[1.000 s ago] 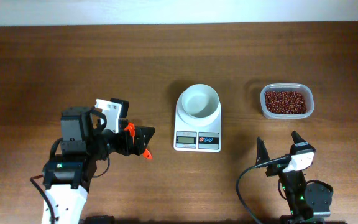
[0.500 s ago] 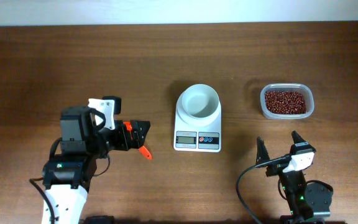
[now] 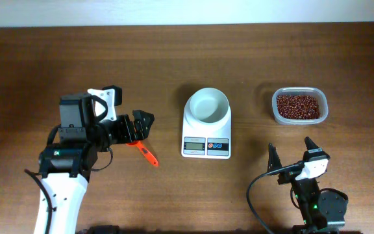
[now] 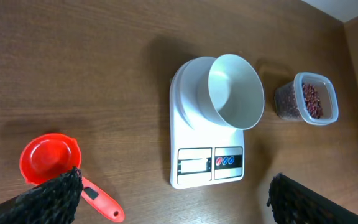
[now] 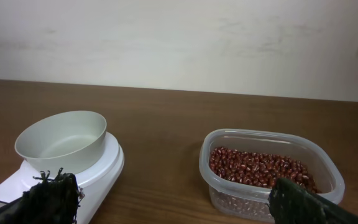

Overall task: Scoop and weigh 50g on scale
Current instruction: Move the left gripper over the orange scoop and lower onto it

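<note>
- The left gripper stands wide open over a red scoop that lies on the table.
- The right gripper is wide open too, holding nothing, near the front edge.
- The scale sits mid-table, its white bowl empty.
- A tub of red beans stands to the scale's right.

My left arm rises from the near left edge and bends at the elbow. The wrist is turned so that my left gripper points to the right and tilts downward. Its jaws stand wide apart and hold nothing; in the wrist view my fingers sit in the two lower corners. My right arm is folded at the near right edge. My right gripper points away from me, jaws spread wide and empty.
</note>
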{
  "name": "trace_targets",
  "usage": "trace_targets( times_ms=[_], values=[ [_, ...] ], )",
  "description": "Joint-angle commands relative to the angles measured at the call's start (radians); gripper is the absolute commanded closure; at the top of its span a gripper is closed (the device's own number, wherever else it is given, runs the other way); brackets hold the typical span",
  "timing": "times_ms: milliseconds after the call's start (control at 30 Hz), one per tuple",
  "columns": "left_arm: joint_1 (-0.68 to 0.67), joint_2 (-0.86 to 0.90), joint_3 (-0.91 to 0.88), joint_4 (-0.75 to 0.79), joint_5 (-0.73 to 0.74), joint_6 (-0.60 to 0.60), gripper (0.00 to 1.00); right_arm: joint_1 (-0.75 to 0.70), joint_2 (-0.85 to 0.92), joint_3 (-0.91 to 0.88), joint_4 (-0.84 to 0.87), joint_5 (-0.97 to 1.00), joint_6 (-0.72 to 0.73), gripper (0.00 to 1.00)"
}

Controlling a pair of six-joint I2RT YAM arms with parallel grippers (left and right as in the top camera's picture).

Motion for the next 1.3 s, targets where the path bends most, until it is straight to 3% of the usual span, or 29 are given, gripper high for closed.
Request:
trace_targets(
  times_ms=[0, 600, 733, 800, 867, 900, 1000, 1067, 1133, 1167, 1267],
  values=[
    [0.004, 0.007, 0.027, -0.005, -0.011, -0.003, 0.01, 0.006, -0.006, -0.006, -0.004, -0.010, -0.007, 0.01],
    [0.004, 0.007, 0.027, -0.059, -0.011, -0.003, 0.01, 0.006, -0.006, -0.006, -0.004, -0.010, -0.007, 0.01],
    [0.004, 0.007, 0.027, -0.073, -0.019, -0.071, 0.01, 0.006, -0.006, -0.006, -0.004, -0.010, -0.007, 0.01],
    [0.004, 0.007, 0.027, -0.124, -0.116, -0.174, 0.01, 0.006, -0.006, -0.006, -0.004, -0.010, -0.007, 0.01],
    [0.004, 0.010, 0.027, -0.196, -0.323, -0.303, 0.01, 0.006, -0.006, -0.006, -0.004, -0.010, -0.007, 0.01],
    [0.004, 0.015, 0.027, -0.206, -0.358, -0.310, 0.01, 0.006, -0.006, -0.006, -0.004, -0.010, -0.007, 0.01],
    [0.004, 0.078, 0.027, -0.200, -0.447, -0.330, 0.16, 0.006, -0.006, -0.006, -0.004, -0.010, -0.007, 0.01],
    [0.004, 0.142, 0.027, -0.188, -0.487, -0.359, 0.21, 0.006, -0.006, -0.006, -0.004, -0.010, -0.007, 0.01],
    [0.004, 0.246, 0.027, -0.148, -0.489, -0.358, 0.36, 0.006, -0.006, -0.006, -0.004, -0.010, -0.007, 0.01],
    [0.004, 0.307, 0.027, -0.114, -0.489, -0.326, 0.39, 0.006, -0.006, -0.006, -0.004, -0.010, -0.007, 0.01],
    [0.004, 0.418, 0.027, -0.026, -0.489, -0.169, 0.32, 0.006, -0.006, -0.006, -0.004, -0.010, -0.007, 0.01]
  ],
)
